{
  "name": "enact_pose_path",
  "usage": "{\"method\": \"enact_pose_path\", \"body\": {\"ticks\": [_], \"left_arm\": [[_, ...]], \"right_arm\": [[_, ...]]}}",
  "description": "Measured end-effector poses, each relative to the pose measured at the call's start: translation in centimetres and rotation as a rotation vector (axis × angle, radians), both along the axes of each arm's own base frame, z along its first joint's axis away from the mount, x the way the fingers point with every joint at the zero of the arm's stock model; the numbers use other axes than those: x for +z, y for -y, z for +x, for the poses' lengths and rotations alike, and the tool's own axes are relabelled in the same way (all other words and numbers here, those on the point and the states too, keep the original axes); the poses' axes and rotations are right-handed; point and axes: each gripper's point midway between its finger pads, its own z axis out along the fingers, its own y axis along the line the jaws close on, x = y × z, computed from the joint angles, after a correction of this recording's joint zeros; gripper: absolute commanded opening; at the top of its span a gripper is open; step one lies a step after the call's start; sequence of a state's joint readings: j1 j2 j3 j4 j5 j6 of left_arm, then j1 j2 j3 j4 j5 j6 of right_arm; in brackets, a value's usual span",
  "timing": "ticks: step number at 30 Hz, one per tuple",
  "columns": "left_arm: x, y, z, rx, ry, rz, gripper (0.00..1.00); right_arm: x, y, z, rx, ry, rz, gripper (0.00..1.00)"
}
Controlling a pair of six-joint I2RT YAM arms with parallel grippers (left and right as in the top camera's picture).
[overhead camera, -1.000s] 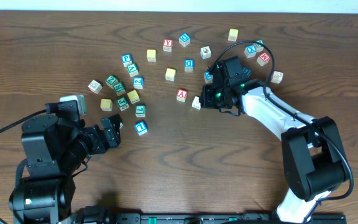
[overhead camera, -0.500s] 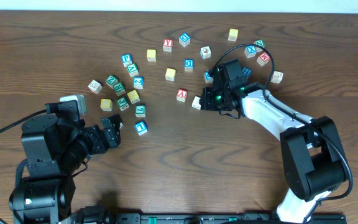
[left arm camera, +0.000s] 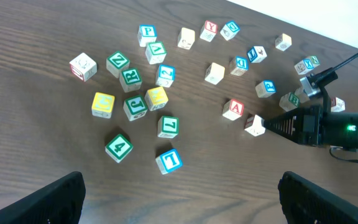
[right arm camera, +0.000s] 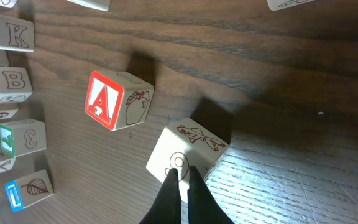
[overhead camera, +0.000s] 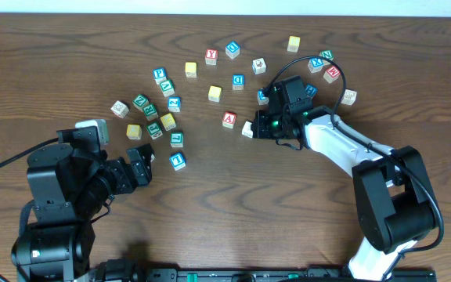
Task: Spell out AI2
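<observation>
Spelling is barely starting: right pincer [right arm camera: 180, 177], clenched on nothing, is touching a pale cube [right arm camera: 188, 149] just beside the red A cube [right arm camera: 107, 99] on the worktop [overhead camera: 288, 219], left pincer [left arm camera: 179, 196] is hanging released, and the next move likely needs a gentle nudge.

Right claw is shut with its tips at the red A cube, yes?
No. The right claw is shut, but its tips are at the pale cube beside the A cube, not the A cube itself, as the right wrist view shows.
</observation>
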State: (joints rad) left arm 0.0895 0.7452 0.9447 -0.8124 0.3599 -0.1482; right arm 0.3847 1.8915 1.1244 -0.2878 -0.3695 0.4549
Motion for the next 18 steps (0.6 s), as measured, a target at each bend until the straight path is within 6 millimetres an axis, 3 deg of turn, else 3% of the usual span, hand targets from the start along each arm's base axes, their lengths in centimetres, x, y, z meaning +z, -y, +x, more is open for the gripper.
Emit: {"method": "enact_pose_path", "body": {"ticks": [18], "left_arm": [[0.01,0.00,0.01,0.000,0.000,0.000,0.98]], "right_arm": [[-0.42,0.56,-0.24,-0.016,-0.039,-0.002,0.01]]}}
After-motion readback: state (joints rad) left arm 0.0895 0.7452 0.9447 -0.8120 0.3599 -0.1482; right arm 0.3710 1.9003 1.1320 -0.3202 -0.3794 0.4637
